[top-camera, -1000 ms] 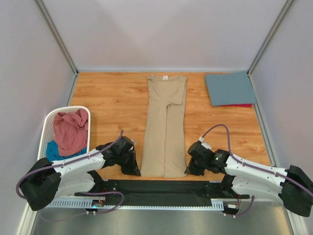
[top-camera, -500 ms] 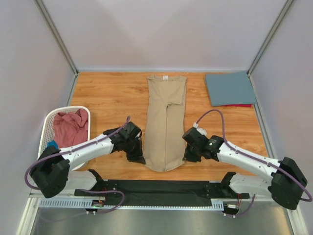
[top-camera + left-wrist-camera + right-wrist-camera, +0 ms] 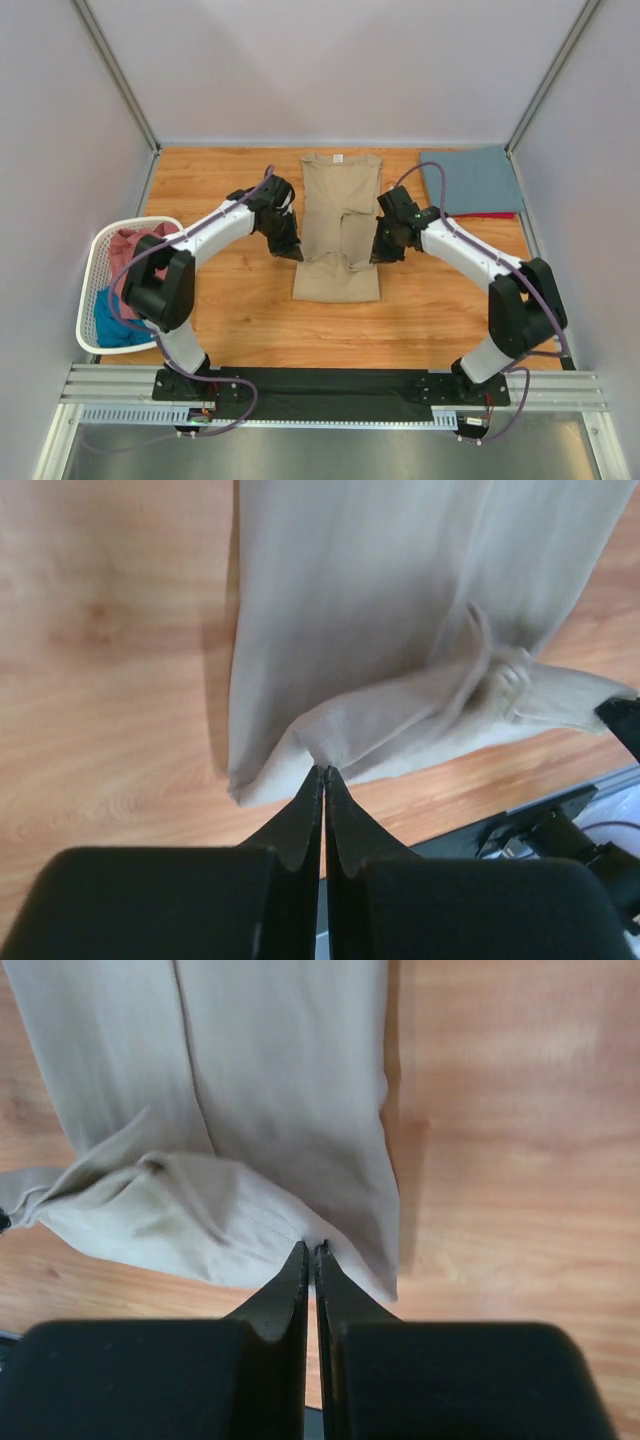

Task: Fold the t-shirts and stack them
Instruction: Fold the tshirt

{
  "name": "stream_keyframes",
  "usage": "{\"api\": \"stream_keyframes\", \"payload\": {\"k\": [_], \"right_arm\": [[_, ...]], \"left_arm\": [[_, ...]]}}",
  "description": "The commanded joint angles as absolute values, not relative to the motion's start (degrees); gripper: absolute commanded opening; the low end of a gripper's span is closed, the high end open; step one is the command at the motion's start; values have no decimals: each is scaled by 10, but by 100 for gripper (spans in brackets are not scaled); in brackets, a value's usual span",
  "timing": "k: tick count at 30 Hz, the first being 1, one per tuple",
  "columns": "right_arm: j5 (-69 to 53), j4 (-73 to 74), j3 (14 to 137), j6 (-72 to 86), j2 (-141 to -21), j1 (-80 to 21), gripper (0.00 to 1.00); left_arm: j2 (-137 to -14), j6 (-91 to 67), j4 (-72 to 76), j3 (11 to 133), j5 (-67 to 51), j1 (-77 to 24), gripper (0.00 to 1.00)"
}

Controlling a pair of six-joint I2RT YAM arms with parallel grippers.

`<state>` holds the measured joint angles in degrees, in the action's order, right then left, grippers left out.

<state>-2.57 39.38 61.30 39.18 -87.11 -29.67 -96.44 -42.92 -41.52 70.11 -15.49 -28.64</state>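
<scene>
**Tan t-shirt mid-fold.** You see the tan t-shirt [image 3: 338, 215] lying lengthwise on the wooden tabletop [image 3: 220, 300]. Its neck label is at the far end, and its near part is doubled back over its middle. The left fingers [image 3: 303, 820] are pressed together on a raised corner of cloth at the shirt's left edge. The right fingers [image 3: 285, 1295] are likewise closed on a corner at its right edge. Right of the shirt's collar, well apart, a slate-blue t-shirt [image 3: 468, 180] lies folded on a red t-shirt [image 3: 492, 215]. Left of the shirt, the white basket [image 3: 92, 275] holds a pink t-shirt [image 3: 125, 245] and a teal t-shirt [image 3: 112, 325].
</scene>
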Motion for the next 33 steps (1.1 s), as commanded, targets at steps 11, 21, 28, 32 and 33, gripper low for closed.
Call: {"api": "stream_keyframes", "payload": {"k": [11, 21, 28, 32, 33], "right_arm": [[-102, 398, 845, 297, -1077, -207, 0], [-117, 396, 903, 301, -1143, -178, 0], [-130, 395, 939, 299, -1175, -157, 0], [-126, 391, 939, 295, -1173, -152, 0], [-124, 388, 937, 294, -1171, -150, 0]], "left_arm": [[-1161, -360, -454, 940, -211, -202, 0], [-1241, -339, -460, 1048, -236, -192, 0], [-1276, -347, -463, 1093, -239, -176, 0], [-1288, -352, -464, 1104, -236, -171, 0], [-1290, -352, -461, 1105, -238, -171, 0]]}}
